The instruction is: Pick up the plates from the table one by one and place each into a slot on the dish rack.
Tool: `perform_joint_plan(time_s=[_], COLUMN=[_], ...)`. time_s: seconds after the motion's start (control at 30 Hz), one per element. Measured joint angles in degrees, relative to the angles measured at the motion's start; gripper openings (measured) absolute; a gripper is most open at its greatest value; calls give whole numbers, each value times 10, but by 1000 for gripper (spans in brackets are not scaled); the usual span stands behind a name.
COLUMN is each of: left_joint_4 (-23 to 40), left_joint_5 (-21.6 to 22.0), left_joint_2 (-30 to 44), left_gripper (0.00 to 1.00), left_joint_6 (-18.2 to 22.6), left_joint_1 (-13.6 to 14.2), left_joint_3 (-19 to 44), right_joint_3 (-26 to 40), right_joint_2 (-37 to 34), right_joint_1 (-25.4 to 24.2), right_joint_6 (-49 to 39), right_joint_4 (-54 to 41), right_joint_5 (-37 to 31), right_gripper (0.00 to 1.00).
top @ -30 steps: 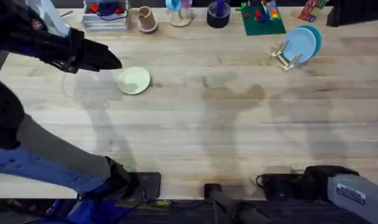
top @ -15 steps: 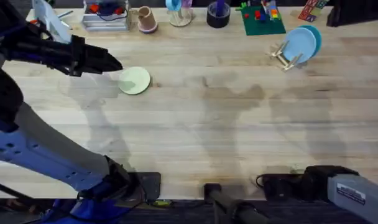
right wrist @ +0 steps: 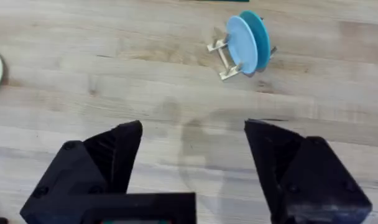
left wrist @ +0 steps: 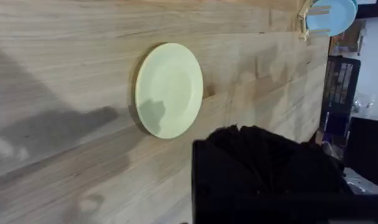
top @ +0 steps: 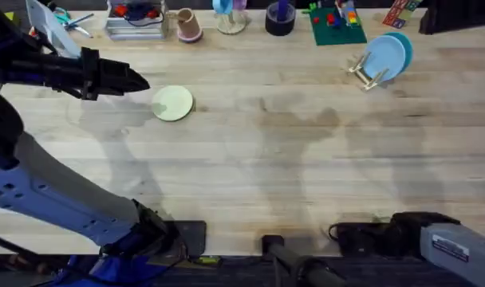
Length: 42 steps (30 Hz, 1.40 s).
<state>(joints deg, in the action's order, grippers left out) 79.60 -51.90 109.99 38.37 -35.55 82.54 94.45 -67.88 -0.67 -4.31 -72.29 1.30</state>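
Lower left gripper (top: 140, 80), jaws seemingly closed, beside pale yellow-green round plastic plate (top: 172, 103) rim; right gripper (right wrist: 192, 149) open, idle.

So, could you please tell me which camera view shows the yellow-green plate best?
The left wrist view: the yellow-green plate is large there, its whole rim visible, lying flat on the table. The overhead view shows it whole but small, just beyond the left tool. The right wrist view catches just a sliver at the frame's edge.

Pale yellow-green plate (left wrist: 169, 90) flat on wooden table (left wrist: 64, 50), beside black claw (left wrist: 263, 171).
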Motion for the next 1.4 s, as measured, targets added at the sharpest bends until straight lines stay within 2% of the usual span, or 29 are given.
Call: perform_joint_plan(time_s=[0.17,0.4,0.57,0.7,1.0,1.17,1.4], left_joint_4=[-8,-48,-95,-108,-118,-119,-121], left_joint_5=[-6,-8,-3,9,22,23,24], left_joint_2=[16,90,132,152,159,159,159], left_gripper=[41,41,41,40,40,41,41], left_joint_6=[-2,-4,-28,-48,-97,-111,-119], left_joint_1=[0,0,0,0,0,0,0], left_joint_3=[0,0,0,0,0,0,0], right_joint_3=[0,0,0,0,0,0,2], right_joint_2=[0,0,0,0,0,0,-12], right_joint_1=[0,0,0,0,0,0,0], right_joint_6=[0,0,0,0,0,0,0], right_joint_4=[0,0,0,0,0,0,0], right_joint_5=[0,0,0,0,0,5,80], right_gripper=[994,995,995,995,995,995,995])
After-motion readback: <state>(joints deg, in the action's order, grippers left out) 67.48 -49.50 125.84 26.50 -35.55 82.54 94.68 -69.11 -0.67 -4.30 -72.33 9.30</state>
